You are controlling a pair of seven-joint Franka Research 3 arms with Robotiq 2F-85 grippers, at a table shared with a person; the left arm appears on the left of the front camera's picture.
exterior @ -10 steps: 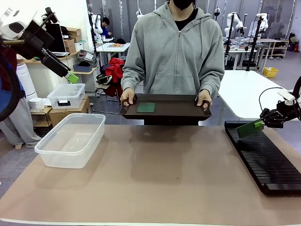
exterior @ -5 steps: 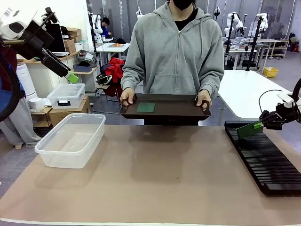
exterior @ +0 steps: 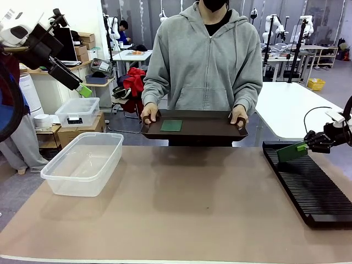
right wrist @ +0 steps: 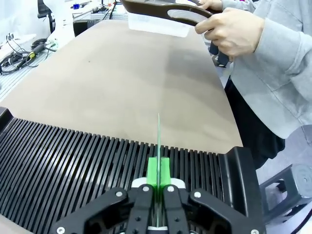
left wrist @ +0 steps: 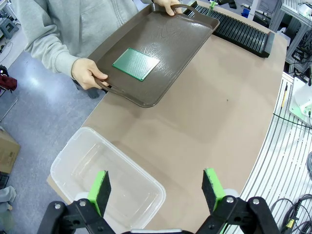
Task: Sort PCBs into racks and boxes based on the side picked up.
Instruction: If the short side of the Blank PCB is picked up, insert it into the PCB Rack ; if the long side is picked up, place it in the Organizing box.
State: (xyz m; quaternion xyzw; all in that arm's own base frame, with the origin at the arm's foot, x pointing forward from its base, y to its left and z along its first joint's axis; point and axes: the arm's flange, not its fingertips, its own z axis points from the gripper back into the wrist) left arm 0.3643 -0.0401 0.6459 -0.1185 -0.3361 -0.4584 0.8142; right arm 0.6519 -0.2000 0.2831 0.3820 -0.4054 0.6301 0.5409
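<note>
Middle of the tan table [exterior: 187,209] is wide open, easy to reach through. Clear plastic tub [exterior: 82,162] hogs the left edge, long black slotted rack [exterior: 311,190] runs along the right edge, and the person's dark brown handled tray [exterior: 203,130] blocks the far edge.

A tan-topped table [exterior: 181,203] spans the foreground. Beyond it is a grey floor [exterior: 335,77]. A white table [exterior: 291,107] stands to the right, with a yellow basket [exterior: 315,83] farther back. Cardboard boxes [exterior: 85,44] are stacked by the white wall [exterior: 82,14] on the left.
</note>
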